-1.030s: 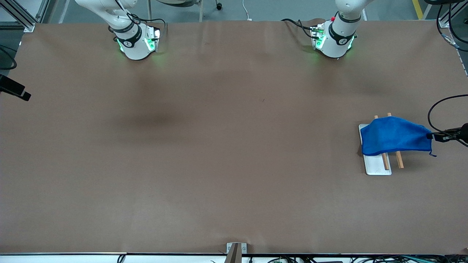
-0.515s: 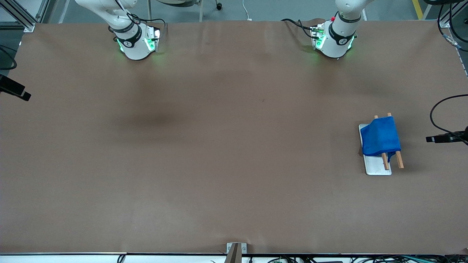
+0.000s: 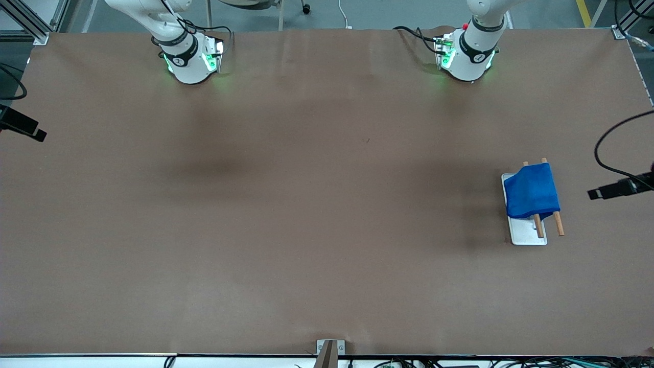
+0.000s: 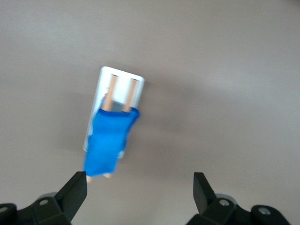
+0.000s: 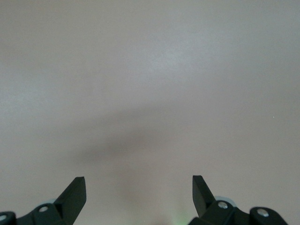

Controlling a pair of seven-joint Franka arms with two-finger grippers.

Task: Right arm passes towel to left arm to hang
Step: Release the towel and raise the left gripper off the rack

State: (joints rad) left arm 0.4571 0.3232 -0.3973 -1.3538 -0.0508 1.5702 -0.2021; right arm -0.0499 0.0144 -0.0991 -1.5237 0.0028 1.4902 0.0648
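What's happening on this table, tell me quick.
The towel hangs draped over the two wooden rails of a small rack on a white tray, toward the left arm's end of the table. The left gripper is open, holding nothing, up beside the rack. The right gripper waits open over bare table.

Two white arm bases [image 3: 188, 61] [image 3: 467, 59] at tabletop's top edge, rounded, glossy. Black band with small round mark on each. Green lights glowing at foot, red dot on left arm's base. Black cables trailing from both. Left gripper [image 4: 139, 194] and right gripper [image 5: 138, 196]: black angular fingers [image 4: 75, 190] [image 5: 75, 192], silver screws at roots.
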